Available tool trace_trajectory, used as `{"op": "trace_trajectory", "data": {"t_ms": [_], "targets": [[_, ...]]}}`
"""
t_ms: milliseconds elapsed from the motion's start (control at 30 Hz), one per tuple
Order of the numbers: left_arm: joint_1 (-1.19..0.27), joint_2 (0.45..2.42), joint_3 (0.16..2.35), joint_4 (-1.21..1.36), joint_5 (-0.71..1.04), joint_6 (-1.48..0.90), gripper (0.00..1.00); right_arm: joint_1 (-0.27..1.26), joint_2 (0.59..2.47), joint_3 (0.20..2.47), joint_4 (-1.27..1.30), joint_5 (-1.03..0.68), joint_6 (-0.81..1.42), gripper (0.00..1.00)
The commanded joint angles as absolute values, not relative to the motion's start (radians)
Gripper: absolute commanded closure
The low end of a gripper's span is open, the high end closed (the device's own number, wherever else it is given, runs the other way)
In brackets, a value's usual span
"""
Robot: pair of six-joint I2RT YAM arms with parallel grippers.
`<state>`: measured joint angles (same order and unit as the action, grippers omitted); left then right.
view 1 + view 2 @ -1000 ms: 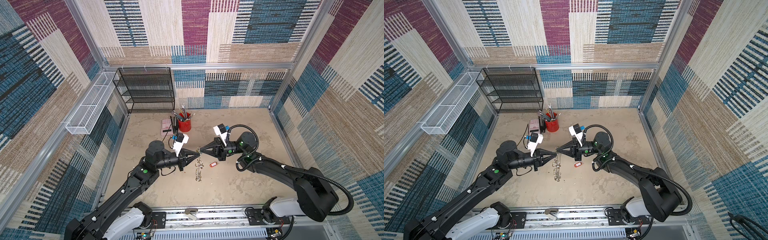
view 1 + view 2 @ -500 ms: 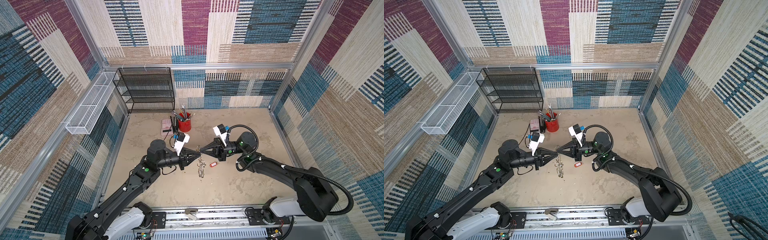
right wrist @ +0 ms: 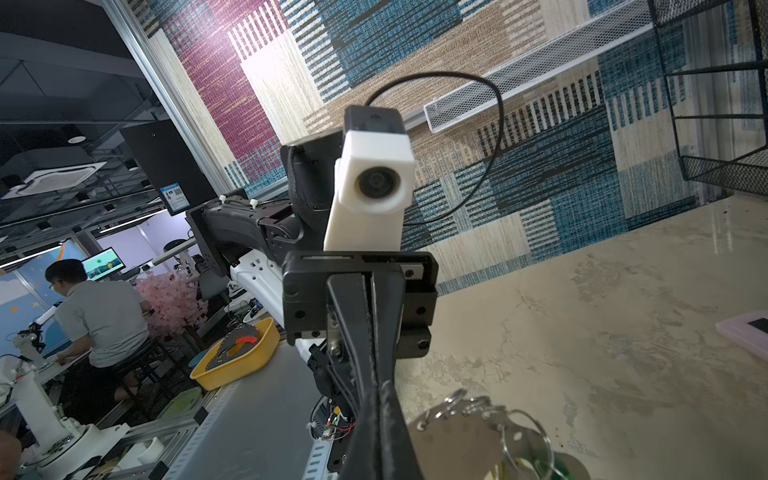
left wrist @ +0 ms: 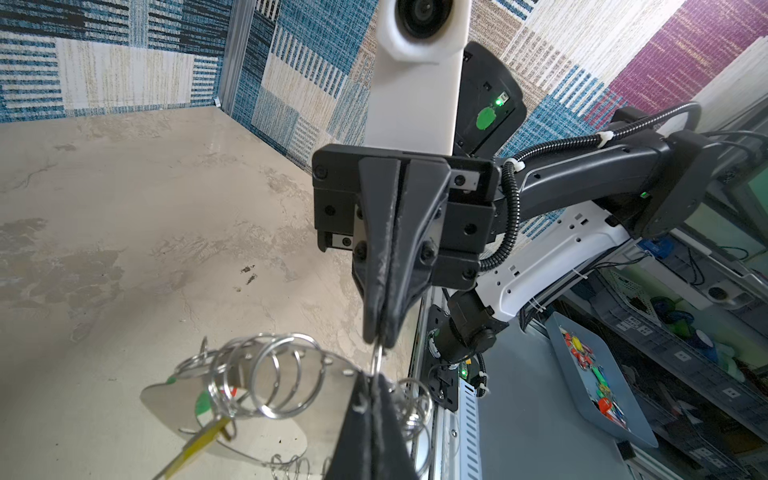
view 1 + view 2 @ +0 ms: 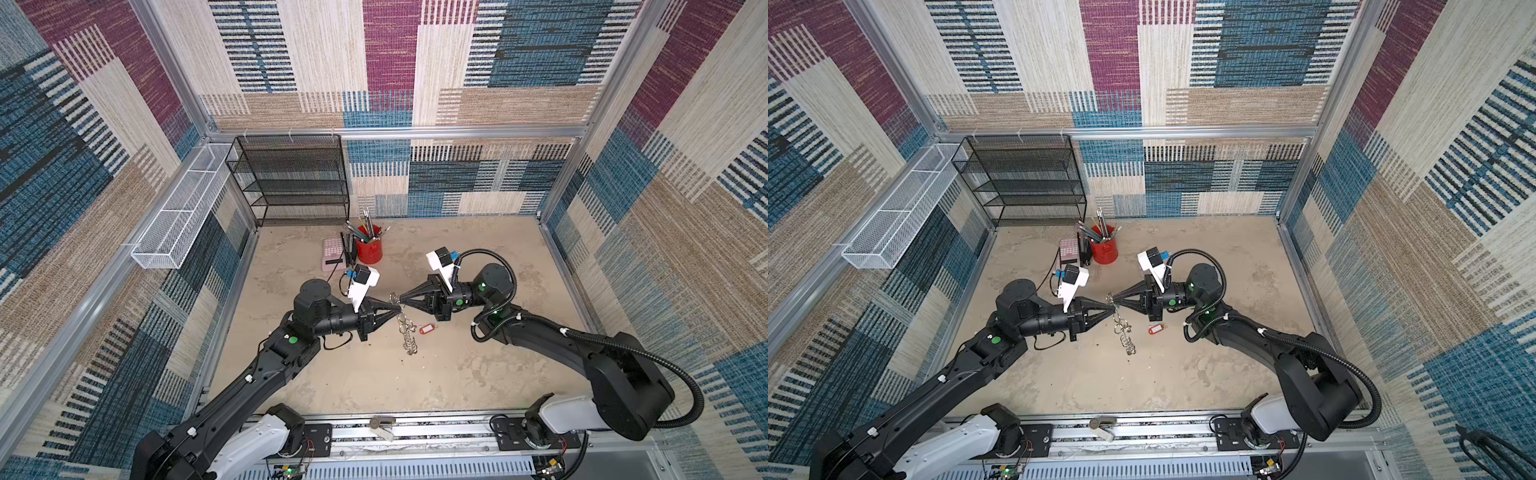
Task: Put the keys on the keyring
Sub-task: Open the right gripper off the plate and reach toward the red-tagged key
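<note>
At the left, the black mesh shelf point(image 5: 295, 183) and red pen cup point(image 5: 369, 250) stood well back, leaving you bare mottled table point(image 5: 478, 382) front and right. Your left gripper point(image 5: 398, 308) was clenched on the keyring point(image 5: 407, 332), hanging mid-table: a flat shiny metal band edged with round wire rings. The red-tagged key point(image 5: 425, 329) lay on the table just beside it. Your right gripper point(image 5: 402, 299) pinched one ring.
</note>
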<state>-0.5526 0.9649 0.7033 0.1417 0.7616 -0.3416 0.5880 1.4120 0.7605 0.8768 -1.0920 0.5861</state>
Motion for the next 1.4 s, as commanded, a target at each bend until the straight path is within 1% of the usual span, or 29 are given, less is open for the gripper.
{"op": "trace_trajectory", "data": {"t_ms": [0, 100, 200, 267, 367, 467, 500, 567, 667, 733, 833, 933, 1033, 1133, 1267, 1367], "targets": [[-0.554, 0.952, 0.699, 0.159, 0.738, -0.342, 1.00, 0.589, 1.414, 0.778, 0.891, -1.099, 0.600, 0.83], [-0.553, 0.939, 0.696, 0.138, 0.723, -0.335, 1.00, 0.571, 1.400, 0.800, 0.858, -1.082, 0.593, 0.69], [-0.553, 0.919, 0.696, 0.103, 0.700, -0.318, 1.00, 0.521, 1.353, 0.808, 0.758, -1.011, 0.572, 0.60], [-0.554, 0.900, 0.695, 0.073, 0.678, -0.307, 1.00, 0.475, 1.298, 0.803, 0.598, -0.914, 0.530, 0.58], [-0.552, 0.856, 0.673, 0.041, 0.645, -0.304, 1.00, 0.419, 1.202, 0.767, 0.313, -0.724, 0.471, 0.55], [-0.552, 0.804, 0.634, 0.024, 0.606, -0.319, 1.00, 0.407, 1.141, 0.710, 0.051, -0.525, 0.440, 0.54], [-0.553, 0.789, 0.623, 0.016, 0.594, -0.323, 1.00, 0.406, 1.129, 0.681, 0.006, -0.497, 0.444, 0.53], [-0.552, 0.764, 0.605, -0.003, 0.553, -0.338, 1.00, 0.408, 1.110, 0.607, -0.032, -0.494, 0.470, 0.53], [-0.551, 0.742, 0.598, -0.040, 0.499, -0.351, 1.00, 0.413, 1.127, 0.549, -0.073, -0.424, 0.514, 0.56], [-0.551, 0.733, 0.594, -0.034, 0.498, -0.348, 1.00, 0.413, 1.176, 0.534, -0.059, -0.417, 0.548, 0.58], [-0.551, 0.738, 0.598, -0.028, 0.503, -0.338, 1.00, 0.418, 1.274, 0.514, 0.027, -0.463, 0.629, 0.59], [-0.551, 0.747, 0.606, -0.026, 0.514, -0.333, 1.00, 0.439, 1.349, 0.520, 0.069, -0.457, 0.689, 0.61], [-0.551, 0.740, 0.602, -0.019, 0.518, -0.339, 1.00, 0.454, 1.402, 0.521, 0.084, -0.445, 0.739, 0.57], [-0.551, 0.726, 0.601, -0.019, 0.518, -0.334, 1.00, 0.454, 1.450, 0.521, 0.105, -0.455, 0.785, 0.59], [-0.551, 0.709, 0.605, -0.034, 0.517, -0.322, 1.00, 0.453, 1.474, 0.531, 0.104, -0.416, 0.818, 0.62], [-0.550, 0.705, 0.604, -0.028, 0.523, -0.325, 1.00, 0.452, 1.502, 0.554, 0.116, -0.415, 0.834, 0.63]]}}
